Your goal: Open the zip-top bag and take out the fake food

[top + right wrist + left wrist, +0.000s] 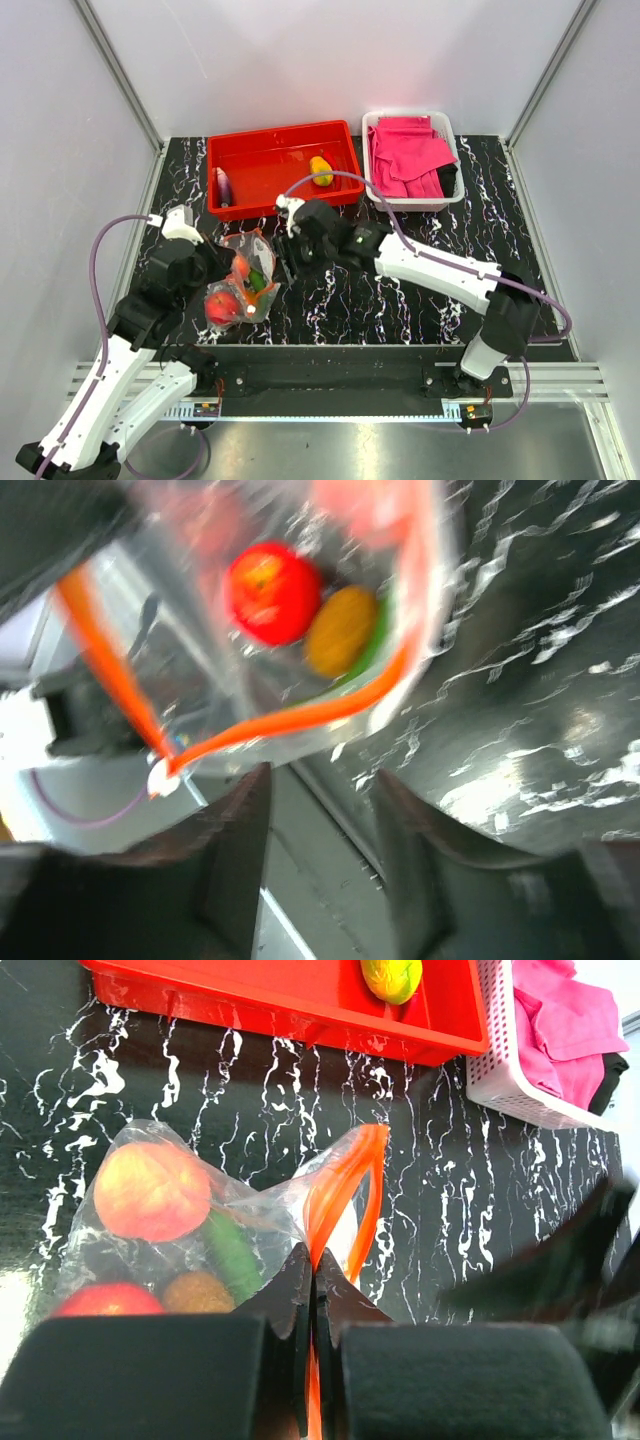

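The zip-top bag (245, 280) is held up over the near left of the black marbled worktop (350, 300), in front of the red tray (250, 208). Its red-orange zip strip (345, 1190) is parted into a loop. Inside show a red fruit (265, 592), a brown kiwi (340, 630) and a green chili (232, 1255). The left end effector (312, 1260) is clenched on the strip. The right end effector (322, 775) has its jaws apart just short of the bag's mouth, grasping nothing. An eggplant (222, 185) and a mango (321, 171) lie in the tray. Beside the tray, pink cloths (405, 150) fill a white basket (410, 203).
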Controlling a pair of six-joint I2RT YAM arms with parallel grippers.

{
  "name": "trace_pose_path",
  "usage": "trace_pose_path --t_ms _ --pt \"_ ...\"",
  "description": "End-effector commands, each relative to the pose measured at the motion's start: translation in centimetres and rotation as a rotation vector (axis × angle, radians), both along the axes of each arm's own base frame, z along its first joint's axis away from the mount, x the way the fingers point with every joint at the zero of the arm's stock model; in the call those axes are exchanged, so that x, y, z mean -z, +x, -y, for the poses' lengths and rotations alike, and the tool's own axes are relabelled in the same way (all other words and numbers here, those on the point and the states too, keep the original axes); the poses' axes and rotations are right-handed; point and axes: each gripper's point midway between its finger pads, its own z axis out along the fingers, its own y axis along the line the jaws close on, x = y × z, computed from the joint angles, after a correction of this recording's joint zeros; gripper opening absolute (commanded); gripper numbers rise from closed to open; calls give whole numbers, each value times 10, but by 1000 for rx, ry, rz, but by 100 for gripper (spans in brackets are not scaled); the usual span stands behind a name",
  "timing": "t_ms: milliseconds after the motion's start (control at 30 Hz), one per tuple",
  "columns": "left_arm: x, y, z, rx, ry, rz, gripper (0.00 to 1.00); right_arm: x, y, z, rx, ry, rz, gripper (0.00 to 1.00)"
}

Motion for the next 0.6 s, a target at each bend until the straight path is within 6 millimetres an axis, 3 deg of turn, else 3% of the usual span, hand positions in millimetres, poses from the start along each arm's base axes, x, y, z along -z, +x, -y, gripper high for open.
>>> trace_pose_path --t_ms 0,167,333,400,433,567 --pt "-15 10 14 31 -64 50 0 -42 -13 -8 12 125 64 47" --pt "-11 11 20 44 -84 44 0 -32 -13 -24 0 128 48 38" --pt "-10 10 23 54 -106 45 0 -9 -4 -51 -19 126 18 36" --pt "-10 10 26 64 -118 43 0 -10 -1 -62 -29 141 15 36" --pt "-10 10 27 71 -125 43 0 3 1 -67 -34 125 -1 36" --pt "-4 9 34 92 -153 29 0 22 9 -81 -31 106 -10 35"
